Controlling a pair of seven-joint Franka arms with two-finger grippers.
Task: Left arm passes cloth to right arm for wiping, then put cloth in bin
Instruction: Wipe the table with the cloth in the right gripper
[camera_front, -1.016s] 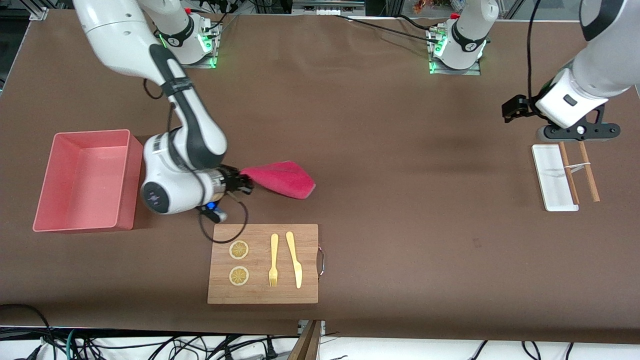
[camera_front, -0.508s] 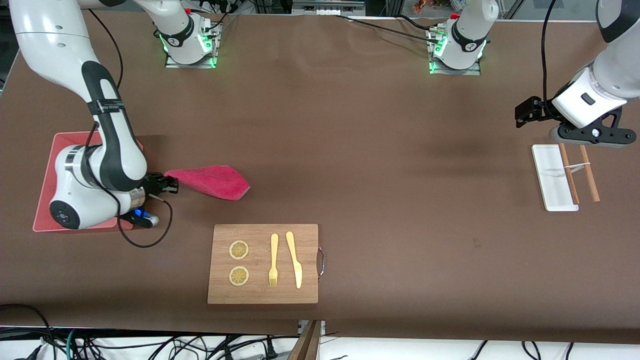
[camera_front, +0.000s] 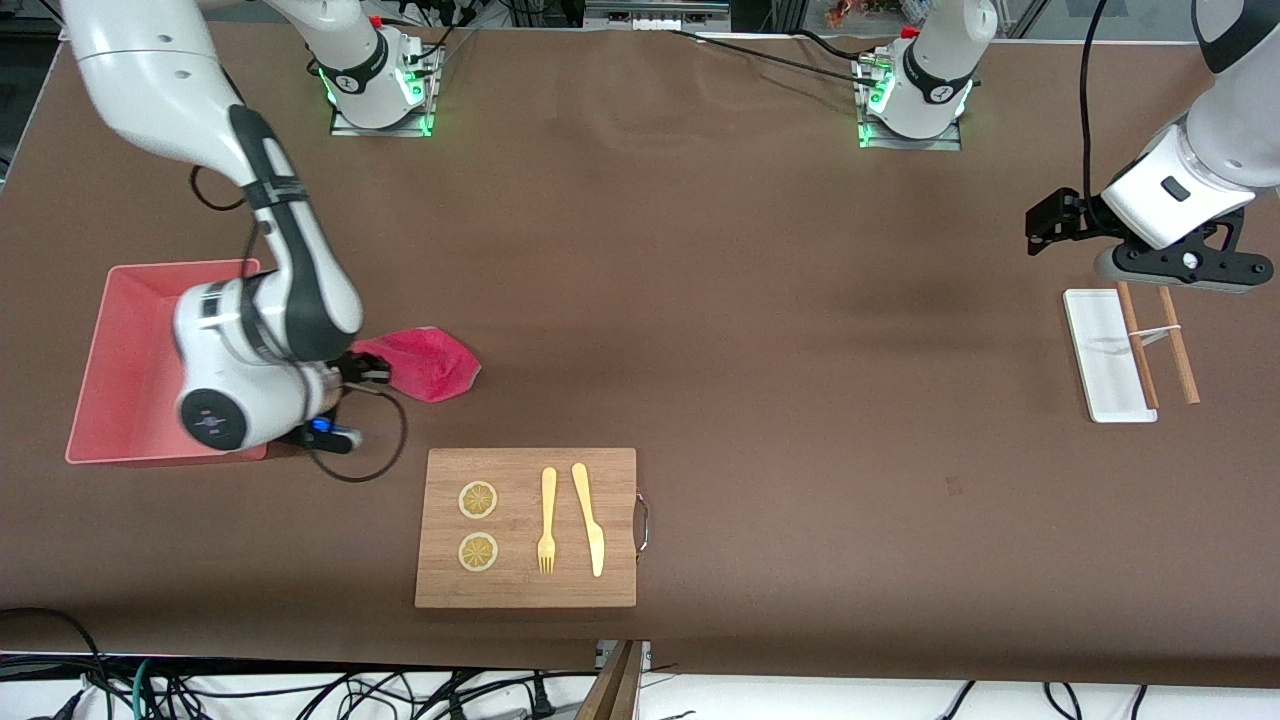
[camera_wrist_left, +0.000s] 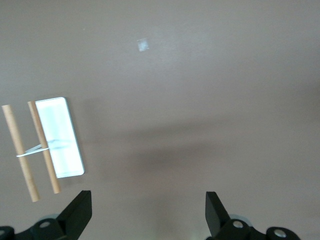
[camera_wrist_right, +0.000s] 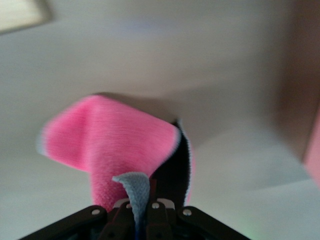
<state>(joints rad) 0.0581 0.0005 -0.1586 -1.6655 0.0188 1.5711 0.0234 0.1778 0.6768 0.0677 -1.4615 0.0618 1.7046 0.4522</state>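
Just beside the bin, over bare tabletop, the right gripper pinches the cloth by one grey-edged corner, the rest hanging bunched. The left gripper waits with jaws spread wide, over the table near a white tray and wooden sticks.

Wooden board carrying two lemon slices, a yellow fork and knife, white tray touching two wooden sticks
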